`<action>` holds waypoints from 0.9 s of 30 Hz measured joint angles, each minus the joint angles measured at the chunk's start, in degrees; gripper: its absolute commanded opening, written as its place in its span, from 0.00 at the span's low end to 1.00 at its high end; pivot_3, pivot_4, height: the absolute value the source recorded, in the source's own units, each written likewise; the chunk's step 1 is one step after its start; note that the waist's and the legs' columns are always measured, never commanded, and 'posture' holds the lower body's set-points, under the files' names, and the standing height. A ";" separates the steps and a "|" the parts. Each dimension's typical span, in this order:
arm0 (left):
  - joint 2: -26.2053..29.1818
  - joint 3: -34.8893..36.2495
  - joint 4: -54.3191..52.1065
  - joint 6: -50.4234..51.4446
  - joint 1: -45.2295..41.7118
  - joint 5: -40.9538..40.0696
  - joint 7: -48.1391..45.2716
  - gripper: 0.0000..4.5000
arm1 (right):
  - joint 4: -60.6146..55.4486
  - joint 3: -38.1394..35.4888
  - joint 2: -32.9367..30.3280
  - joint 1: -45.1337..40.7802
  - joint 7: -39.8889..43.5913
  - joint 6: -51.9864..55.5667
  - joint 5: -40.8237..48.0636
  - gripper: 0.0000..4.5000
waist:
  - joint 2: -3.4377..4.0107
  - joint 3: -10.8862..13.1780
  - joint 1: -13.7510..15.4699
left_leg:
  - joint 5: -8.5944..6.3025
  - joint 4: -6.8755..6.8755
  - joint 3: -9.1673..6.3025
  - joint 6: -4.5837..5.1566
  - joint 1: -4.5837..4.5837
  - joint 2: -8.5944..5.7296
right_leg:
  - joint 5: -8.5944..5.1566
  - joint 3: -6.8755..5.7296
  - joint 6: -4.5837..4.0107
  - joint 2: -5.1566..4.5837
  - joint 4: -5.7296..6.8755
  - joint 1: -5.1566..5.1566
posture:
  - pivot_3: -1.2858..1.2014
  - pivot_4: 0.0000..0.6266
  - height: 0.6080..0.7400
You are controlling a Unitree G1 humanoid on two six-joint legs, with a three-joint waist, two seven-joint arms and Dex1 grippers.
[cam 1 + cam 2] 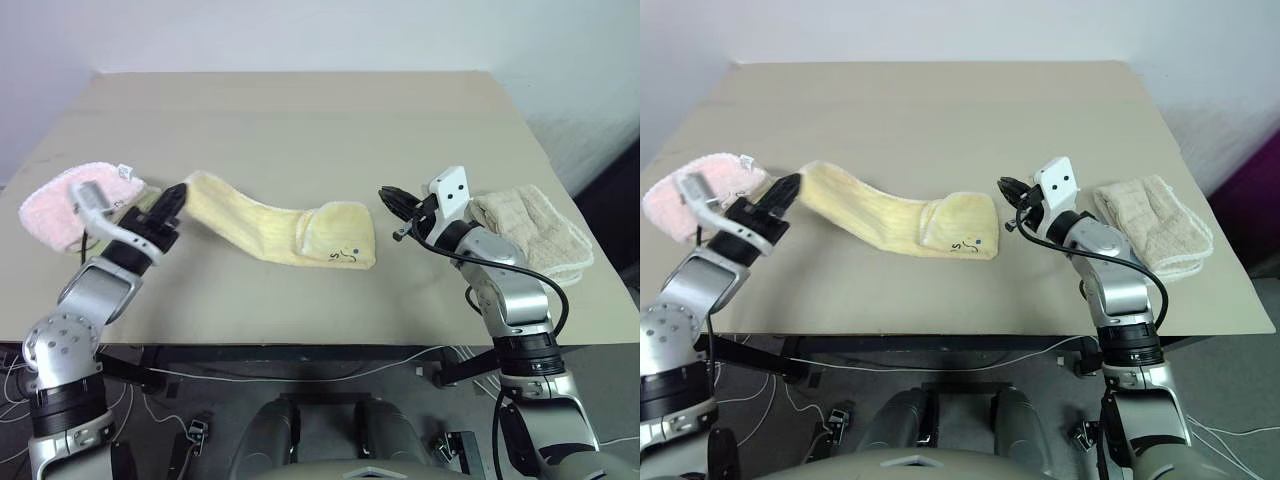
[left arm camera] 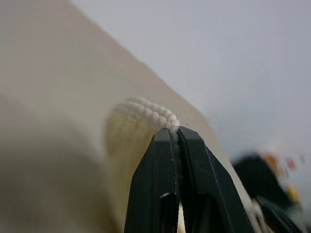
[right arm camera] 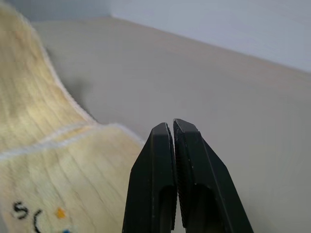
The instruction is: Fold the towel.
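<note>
Sagging pale yellow towel [image 1: 270, 232], dark mark at corner; left hand [image 1: 176, 196] pinching its end, right hand [image 1: 388, 195] pressed together, empty.

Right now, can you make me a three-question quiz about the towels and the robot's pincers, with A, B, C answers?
1. Where is the pink towel? A. by the left pincer B. by the right pincer C. on the floor
2. How many towels lie on the table? A. one B. two C. four
3. What does the left pincer hold? A. nothing B. the yellow towel C. the beige towel

Answers: 1 A, it lies at the table's left edge. 2 C, pink, green, yellow, beige. 3 B, its fingers pinch the yellow edge.
</note>
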 measured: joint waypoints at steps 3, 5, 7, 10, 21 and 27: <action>-0.83 -7.54 -2.60 1.48 -4.20 4.09 -3.92 0.01 | 1.24 -0.15 -0.30 0.15 -1.15 -0.18 -1.16 0.04 | 0.01 0.00 -0.08 | 0.01 -0.17 0.02 -0.02 0.00 0.00 | 0.01 0.02 0.01 0.01 -0.09 -0.05 | 0.52 0.24 1.00; -3.94 -12.13 -2.47 1.92 -7.70 6.91 -4.47 0.01 | 2.91 -0.25 -0.78 0.14 -2.85 -0.13 -2.45 0.04 | 0.00 0.01 0.01 | 0.03 -0.23 0.01 -0.05 -0.02 0.00 | 0.01 0.00 0.01 0.01 -0.11 -0.09 | 0.52 0.24 1.00; -6.58 -16.80 -1.98 2.60 -11.01 9.96 -5.33 0.01 | 4.70 -0.45 -0.95 0.18 -4.80 -0.01 -3.59 0.04 | 0.00 0.01 -0.04 | 0.05 -0.26 0.03 -0.07 -0.13 0.00 | 0.01 0.02 0.02 0.03 -0.12 -0.23 | 0.52 0.24 1.00; -8.89 -22.65 0.75 3.14 -14.91 15.98 -6.71 0.01 | 5.79 -2.16 -0.96 0.34 -6.89 0.32 -3.85 0.04 | 0.03 0.02 -0.22 | 0.11 -0.32 0.10 -0.15 -0.32 0.01 | 0.02 0.04 0.03 0.10 -0.06 -0.52 | 0.52 0.24 1.00; -14.30 -37.70 13.74 5.26 -20.88 36.75 -13.11 0.06 | 4.23 -3.88 -0.72 2.35 -9.60 1.15 -3.80 0.04 | 0.03 0.03 -0.19 | 0.27 -0.32 0.10 -0.40 -0.49 0.04 | 0.02 0.03 0.04 0.14 0.00 -0.70 | 0.52 0.24 1.00; -15.05 -33.21 11.73 7.68 -18.86 35.23 -17.10 0.48 | 3.12 -3.96 -0.61 2.41 -10.00 1.95 -3.81 0.04 | 0.03 0.03 -0.22 | 0.27 -0.30 0.08 -0.40 -0.49 0.04 | 0.02 0.03 0.04 0.13 0.03 -0.70 | 0.52 0.24 1.00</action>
